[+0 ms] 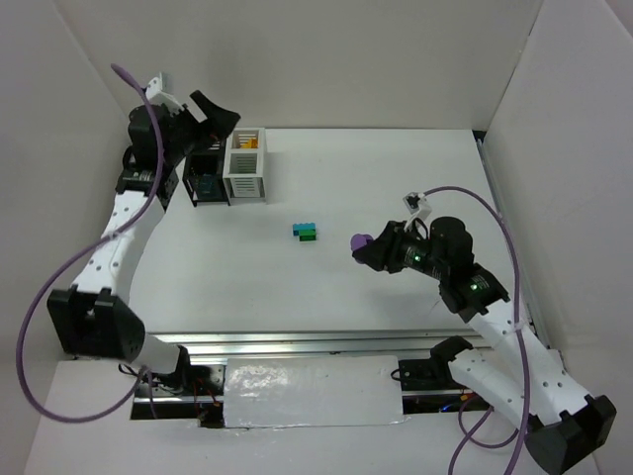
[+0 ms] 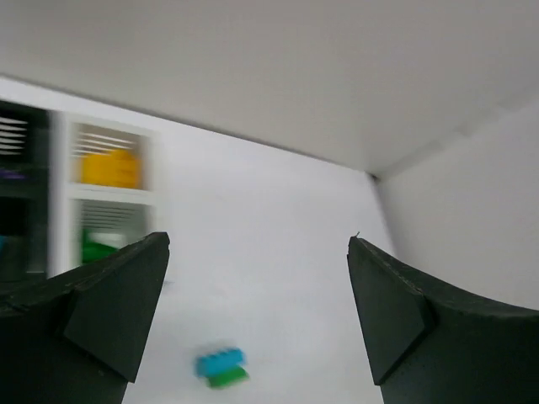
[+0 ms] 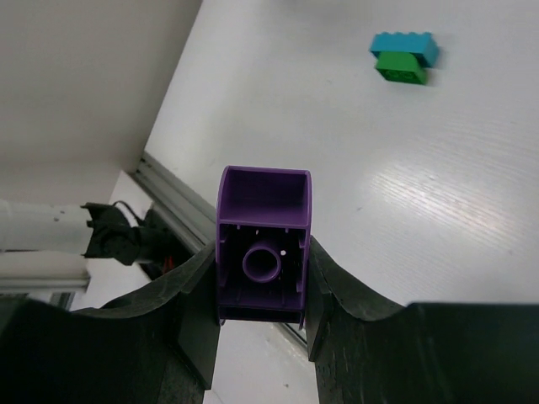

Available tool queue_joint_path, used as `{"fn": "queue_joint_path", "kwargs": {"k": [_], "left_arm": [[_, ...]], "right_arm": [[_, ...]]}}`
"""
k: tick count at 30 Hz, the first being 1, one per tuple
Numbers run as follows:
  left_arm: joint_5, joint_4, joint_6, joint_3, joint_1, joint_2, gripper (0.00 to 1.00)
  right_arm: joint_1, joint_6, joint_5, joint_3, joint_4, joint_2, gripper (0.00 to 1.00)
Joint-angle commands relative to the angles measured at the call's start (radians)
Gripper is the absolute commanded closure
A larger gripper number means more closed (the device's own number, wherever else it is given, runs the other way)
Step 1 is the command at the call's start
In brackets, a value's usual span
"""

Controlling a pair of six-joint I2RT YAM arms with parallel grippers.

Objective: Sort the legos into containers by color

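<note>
My right gripper (image 1: 364, 247) is shut on a purple lego (image 3: 263, 244), held above the table right of centre; the brick's hollow underside faces the wrist camera. A teal lego stacked on a green lego (image 1: 306, 232) lies mid-table and also shows in the right wrist view (image 3: 404, 56) and, blurred, the left wrist view (image 2: 221, 367). The black bin (image 1: 207, 176) and white bin (image 1: 246, 163) stand joined at the back left. The white bin holds a yellow lego (image 2: 111, 167) and a green one (image 2: 98, 247). My left gripper (image 1: 220, 114) is open and empty, raised above the bins.
White walls enclose the table on the left, back and right. A metal rail (image 1: 297, 343) runs along the near edge by the arm bases. Purple cables (image 1: 465, 198) loop off both arms.
</note>
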Motion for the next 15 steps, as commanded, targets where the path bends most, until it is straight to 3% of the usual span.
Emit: {"fn": "queue_joint_path", "kwargs": {"k": [1, 2, 3, 5, 7, 11, 13, 15], "left_arm": [[0.375, 0.136, -0.013, -0.094, -0.104, -0.117, 0.01], [0.405, 0.142, 0.002, -0.105, -0.136, -0.138, 0.0], [0.475, 0.148, 0.037, -0.115, -0.258, -0.173, 0.0], [0.511, 0.156, 0.045, -0.111, -0.34, -0.181, 0.0], [0.623, 0.264, 0.035, -0.143, -0.436, -0.184, 0.0], [0.78, 0.47, -0.089, -0.203, -0.503, -0.172, 0.03], [0.862, 0.597, -0.131, -0.226, -0.541, -0.146, 0.05], [0.901, 0.654, -0.191, -0.238, -0.56, -0.122, 0.06]], "right_arm": [[-0.008, 0.015, -0.146, 0.004, 0.227, 0.046, 1.0], [-0.011, 0.013, -0.172, 0.012, 0.256, 0.054, 0.99], [-0.012, 0.007, -0.259, 0.044, 0.332, 0.076, 0.97], [-0.012, -0.005, -0.313, 0.062, 0.368, 0.082, 0.95], [-0.014, -0.014, -0.359, 0.07, 0.397, 0.071, 0.92], [-0.017, -0.034, -0.482, 0.046, 0.469, 0.008, 0.92], [-0.017, -0.031, -0.535, 0.039, 0.507, -0.025, 1.0], [-0.017, -0.036, -0.52, 0.038, 0.491, -0.045, 1.0]]}}
